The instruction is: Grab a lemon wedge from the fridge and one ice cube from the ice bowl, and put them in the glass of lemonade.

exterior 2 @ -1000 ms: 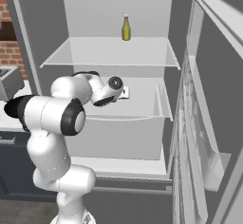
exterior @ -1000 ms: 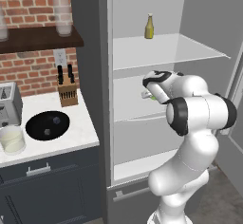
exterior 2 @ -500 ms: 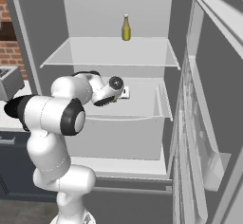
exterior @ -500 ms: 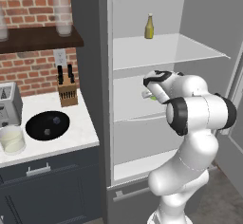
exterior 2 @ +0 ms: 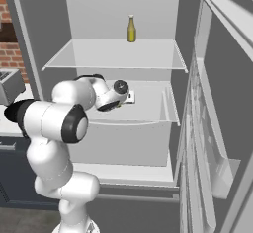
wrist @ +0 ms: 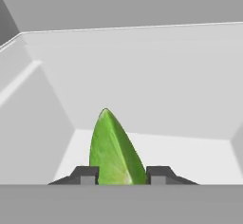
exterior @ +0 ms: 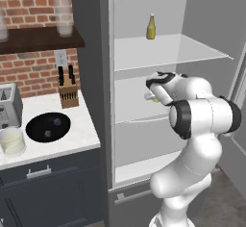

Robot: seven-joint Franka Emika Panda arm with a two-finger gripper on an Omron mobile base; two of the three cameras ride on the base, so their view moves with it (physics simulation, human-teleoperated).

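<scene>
— So, where is the lemon wedge [wrist: 115, 149] sitting?

— It is lying on the middle shelf inside the fridge [exterior: 144, 57], standing up between the two dark fingertips [wrist: 85, 175] of the gripper [wrist: 122, 174] in the hand view.

— Are the fingers gripping it?

— They are flanking it closely on both sides, but I cannot tell whether they are pressing on it. A yellow bottle [exterior: 151, 27] is standing on the shelf above.

— And the rest?

— The ice bowl [exterior: 47, 127] is sitting on the counter [exterior: 81, 134], with the glass of lemonade [exterior: 12, 141] just beside it.

Lemon wedge [wrist: 115, 149] base hidden between claw [wrist: 122, 174] fingertips; contact unclear.
</scene>
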